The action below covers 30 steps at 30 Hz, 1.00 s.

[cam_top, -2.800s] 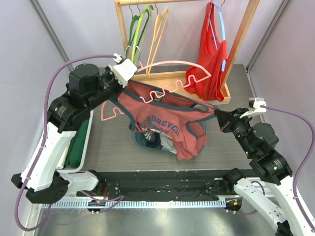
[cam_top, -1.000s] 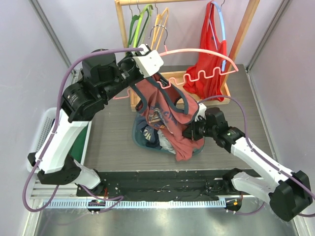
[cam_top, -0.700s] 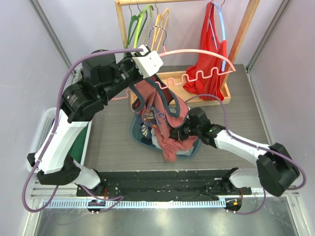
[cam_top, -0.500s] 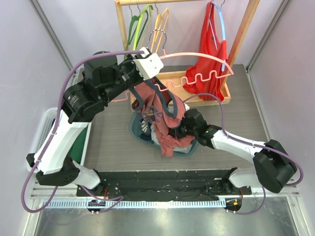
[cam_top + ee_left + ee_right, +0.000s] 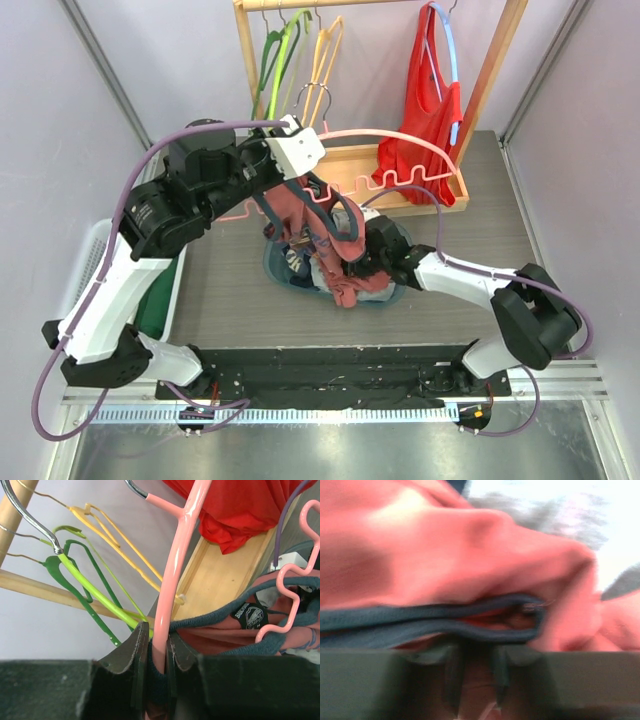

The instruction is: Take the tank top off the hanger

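The salmon tank top [image 5: 318,232] with dark blue trim hangs bunched from the pink hanger [image 5: 400,138] over the teal basket [image 5: 272,268]. My left gripper [image 5: 300,178] is shut on the hanger's arm with a strap pinched in, clear in the left wrist view [image 5: 158,655]. The pink hanger [image 5: 177,565] rises from the jaws there. My right gripper [image 5: 358,262] is low at the basket, opening at the tank top's cloth; the right wrist view shows the blue-edged fabric [image 5: 470,570] filling the frame above the jaws [image 5: 476,680].
A wooden rack [image 5: 480,90] at the back holds green [image 5: 272,60] and yellow hangers [image 5: 322,50] and a red top [image 5: 428,130] on a blue hanger. A white bin [image 5: 100,250] with green cloth stands at the left. The basket holds other clothes.
My right gripper has swung left and down to the basket, dragging the tank top's hem with it. The garment is now bunched under the hanger. The left arm lifted the hanger slightly.
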Each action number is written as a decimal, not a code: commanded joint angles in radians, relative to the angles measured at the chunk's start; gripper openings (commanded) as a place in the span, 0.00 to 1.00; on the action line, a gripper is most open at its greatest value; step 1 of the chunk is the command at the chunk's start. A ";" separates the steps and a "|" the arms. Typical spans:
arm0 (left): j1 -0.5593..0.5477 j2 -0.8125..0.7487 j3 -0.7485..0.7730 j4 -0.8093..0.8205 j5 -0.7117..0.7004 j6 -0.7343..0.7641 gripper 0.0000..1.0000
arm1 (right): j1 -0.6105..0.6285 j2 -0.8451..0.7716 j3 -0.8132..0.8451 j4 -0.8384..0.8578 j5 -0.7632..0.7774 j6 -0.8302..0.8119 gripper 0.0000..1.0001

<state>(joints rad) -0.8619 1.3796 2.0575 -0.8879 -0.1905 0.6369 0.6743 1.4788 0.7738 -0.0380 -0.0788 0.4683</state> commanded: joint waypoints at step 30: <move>0.008 -0.065 -0.238 0.368 -0.288 -0.080 0.00 | 0.042 -0.692 0.450 -0.721 0.405 -0.438 1.00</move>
<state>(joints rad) -0.8547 1.3216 1.7653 -0.6876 -0.3954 0.5587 0.7116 0.7429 1.0786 -0.6224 0.1017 0.0650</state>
